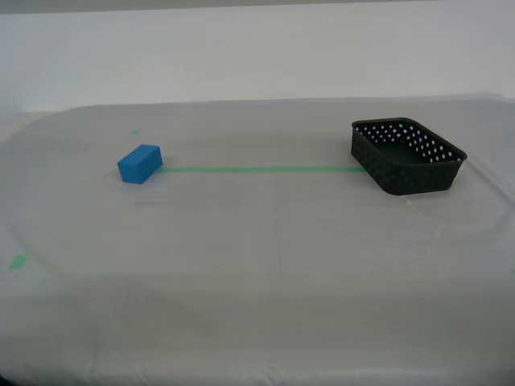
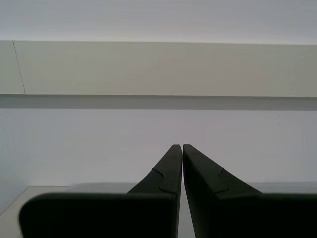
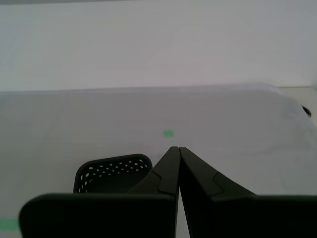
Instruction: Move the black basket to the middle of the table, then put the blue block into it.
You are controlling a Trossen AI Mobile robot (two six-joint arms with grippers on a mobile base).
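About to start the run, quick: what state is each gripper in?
My first gripper: closed, holding nothing.
My second gripper: closed, holding nothing.

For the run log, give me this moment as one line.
black basket: exterior view's right, empty | blue block: exterior view's left, on table | first gripper: shut, empty | second gripper: shut, empty

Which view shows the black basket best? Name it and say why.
The exterior view: the whole black basket shows on the table, open top and perforated walls clear. The first wrist view catches only part of it behind my first gripper. The second wrist view shows none.
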